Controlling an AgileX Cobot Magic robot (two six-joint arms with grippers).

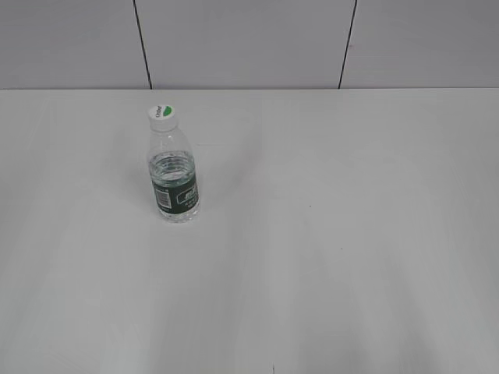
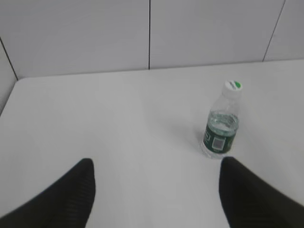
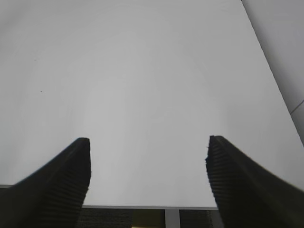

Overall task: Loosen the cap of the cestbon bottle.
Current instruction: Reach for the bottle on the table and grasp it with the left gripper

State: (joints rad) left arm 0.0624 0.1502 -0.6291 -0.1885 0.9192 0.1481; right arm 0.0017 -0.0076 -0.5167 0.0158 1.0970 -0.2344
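Observation:
The cestbon bottle (image 1: 175, 175) stands upright on the white table, left of centre in the exterior view, clear with a dark green label. Its white cap (image 1: 163, 114) with a green leaf mark sits on the neck. Neither arm shows in the exterior view. In the left wrist view the cestbon bottle (image 2: 221, 126) stands ahead and to the right, its cap (image 2: 233, 87) on top. My left gripper (image 2: 156, 164) is open and empty, high above the table and still well short of the bottle. My right gripper (image 3: 148, 142) is open over bare table, with no bottle in its view.
The white table (image 1: 327, 234) runs back to a grey panelled wall (image 1: 249, 43). The right wrist view shows the table's near edge (image 3: 142, 207) below the fingers and its right edge (image 3: 270, 76) by the wall.

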